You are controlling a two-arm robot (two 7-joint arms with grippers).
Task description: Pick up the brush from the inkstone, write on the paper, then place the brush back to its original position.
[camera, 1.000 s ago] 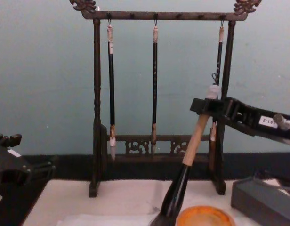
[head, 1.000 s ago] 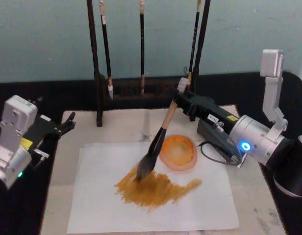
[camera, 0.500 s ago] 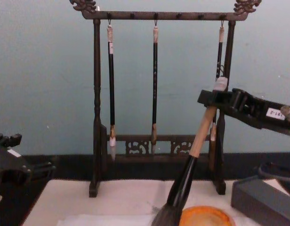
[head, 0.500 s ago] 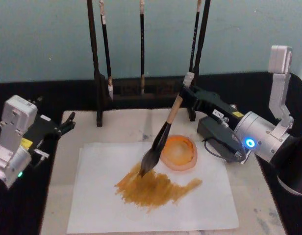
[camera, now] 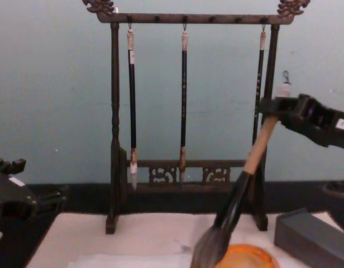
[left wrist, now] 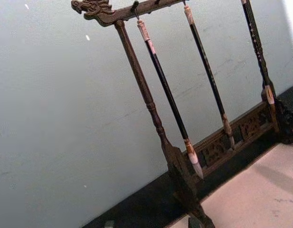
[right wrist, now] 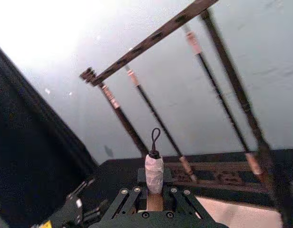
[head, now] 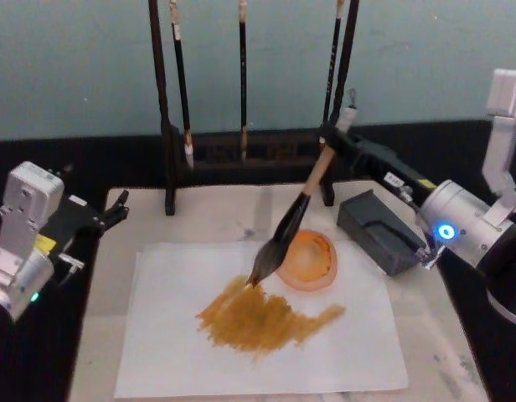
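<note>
Clearly the right claw (head: 330, 141) was clamped on the brush (head: 298, 213) near the very top of its tan handle, just under the white end cap. In the right wrist view the cap's loop stood up above the claw. From that grip the brush slanted down and toward the robot's left, so the bushy bristles hung well below and left of the claw. The bristle head lay across the left rim of the inkstone (head: 315, 261), with its tip over the paper (head: 174, 352) at the upper end of an ochre smear (head: 266, 320). It seemed slightly clear of the sheet, though the head view left that uncertain. A grey block (head: 377, 228) sat on the cream mat (head: 208, 213) just right of the inkstone, beneath the right arm. The left claw (head: 114, 211) was parked off the mat's left edge, well apart from the paper.
</note>
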